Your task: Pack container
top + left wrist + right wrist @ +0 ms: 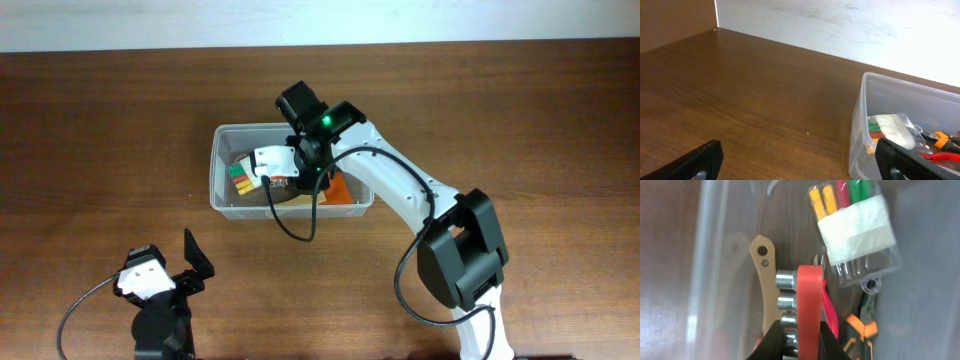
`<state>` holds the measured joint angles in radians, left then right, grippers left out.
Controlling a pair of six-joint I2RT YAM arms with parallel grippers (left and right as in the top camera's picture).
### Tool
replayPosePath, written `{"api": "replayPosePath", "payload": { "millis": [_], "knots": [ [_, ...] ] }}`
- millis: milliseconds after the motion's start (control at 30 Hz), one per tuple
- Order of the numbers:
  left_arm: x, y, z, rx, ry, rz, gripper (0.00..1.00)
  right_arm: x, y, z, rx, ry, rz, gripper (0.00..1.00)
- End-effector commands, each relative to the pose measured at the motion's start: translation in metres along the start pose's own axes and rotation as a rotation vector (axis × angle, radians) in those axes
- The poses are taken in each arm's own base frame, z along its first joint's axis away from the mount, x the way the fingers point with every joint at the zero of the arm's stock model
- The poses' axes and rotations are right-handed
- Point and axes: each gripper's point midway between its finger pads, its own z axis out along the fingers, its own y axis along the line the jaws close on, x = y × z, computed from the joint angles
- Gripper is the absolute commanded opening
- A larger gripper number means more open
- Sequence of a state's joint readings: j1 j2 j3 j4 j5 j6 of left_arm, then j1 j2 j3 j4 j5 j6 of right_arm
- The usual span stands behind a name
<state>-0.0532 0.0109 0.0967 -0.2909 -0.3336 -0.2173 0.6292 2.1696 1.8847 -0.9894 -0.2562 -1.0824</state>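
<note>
The clear plastic container (216, 172) stands mid-table and holds hand tools. My right gripper (300, 168) is over its inside. In the right wrist view this gripper (801, 332) is shut on a red socket rail with metal sockets (809, 287), held above the tools. Below lie a clear pack of screwdrivers (855, 225), a wooden-handled tool (761, 272), red handles (829, 311) and orange-black pliers (866, 330). My left gripper (190, 265) is open and empty near the front left, well away from the container. In the left wrist view (797, 167) the container (890, 82) is to its right.
Brown wooden table (100, 130) all around. A white wall strip (840, 25) runs along the table's far edge. The right arm's cable (290, 220) hangs over the container's front wall.
</note>
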Motion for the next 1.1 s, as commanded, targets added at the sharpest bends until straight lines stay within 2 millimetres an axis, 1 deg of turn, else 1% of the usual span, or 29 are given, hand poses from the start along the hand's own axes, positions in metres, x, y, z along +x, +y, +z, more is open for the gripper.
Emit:
{"api": "replayPosePath", "payload": {
  "millis": [0, 100, 133, 167, 200, 267, 300, 367, 400, 433, 467, 533, 567, 600, 700, 800, 867, 933, 1000, 1067],
  "knots": [
    [0.001, 0.0, 0.0, 0.0, 0.001, 0.01, 0.99, 0.001, 0.002, 0.01, -0.003, -0.022, -0.003, 0.05],
    [0.001, 0.0, 0.0, 0.0, 0.001, 0.01, 0.99, -0.003, -0.003, 0.006, 0.018, -0.034, 0.062, 0.54],
    [0.001, 0.0, 0.0, 0.0, 0.001, 0.01, 0.99, -0.005, -0.005, 0.003, 0.026, -0.039, 0.08, 0.99],
    [0.001, 0.0, 0.0, 0.0, 0.001, 0.01, 0.99, -0.008, -0.007, -0.002, 0.035, -0.045, 0.111, 0.99],
    [0.001, 0.0, 0.0, 0.0, 0.002, 0.01, 0.99, -0.015, -0.015, -0.017, 0.067, -0.063, 0.188, 0.99],
    [0.001, 0.0, 0.0, 0.0, 0.001, 0.01, 0.99, -0.022, -0.026, -0.043, 0.125, -0.072, 0.288, 0.99],
    [0.001, 0.0, 0.0, 0.0, 0.001, 0.01, 0.99, -0.023, -0.03, -0.053, 0.15, -0.07, 0.317, 0.99],
    [0.001, 0.0, 0.0, 0.0, 0.001, 0.01, 0.99, -0.023, -0.042, -0.081, 0.233, -0.054, 0.396, 0.99],
    [0.001, 0.0, 0.0, 0.0, 0.001, 0.01, 0.99, -0.021, -0.048, -0.102, 0.289, -0.043, 0.445, 0.99],
    [0.001, 0.0, 0.0, 0.0, 0.001, 0.01, 0.99, -0.02, -0.052, -0.117, 0.327, -0.039, 0.475, 0.99],
    [0.001, 0.0, 0.0, 0.0, 0.001, 0.01, 0.99, -0.017, -0.056, -0.139, 0.376, -0.033, 0.509, 0.99],
    [0.001, 0.0, 0.0, 0.0, 0.001, 0.01, 0.99, -0.013, -0.057, -0.174, 0.446, -0.028, 0.551, 0.99],
    [0.001, 0.0, 0.0, 0.0, 0.001, 0.01, 0.99, -0.008, -0.057, -0.198, 0.493, -0.024, 0.579, 0.99],
    [0.001, 0.0, 0.0, 0.0, 0.001, 0.01, 0.99, -0.004, -0.056, -0.218, 0.531, -0.023, 0.604, 0.99],
    [0.001, 0.0, 0.0, 0.0, 0.001, 0.01, 0.99, 0.014, -0.047, -0.276, 0.64, -0.031, 0.711, 0.99],
    [0.001, 0.0, 0.0, 0.0, 0.001, 0.01, 0.99, 0.031, -0.025, -0.327, 0.708, -0.064, 0.82, 0.99],
    [0.001, 0.0, 0.0, 0.0, 0.002, 0.01, 0.99, 0.04, -0.008, -0.354, 0.737, -0.097, 0.881, 0.99],
    [0.001, 0.0, 0.0, 0.0, 0.001, 0.01, 0.99, 0.046, 0.01, -0.376, 0.762, -0.129, 0.93, 0.99],
    [0.001, 0.0, 0.0, 0.0, 0.001, 0.01, 0.99, 0.048, 0.027, -0.395, 0.786, -0.159, 0.949, 0.99],
    [0.001, 0.0, 0.0, 0.0, 0.001, 0.01, 0.99, 0.049, 0.042, -0.408, 0.801, -0.179, 0.944, 0.99]
  ]
}}
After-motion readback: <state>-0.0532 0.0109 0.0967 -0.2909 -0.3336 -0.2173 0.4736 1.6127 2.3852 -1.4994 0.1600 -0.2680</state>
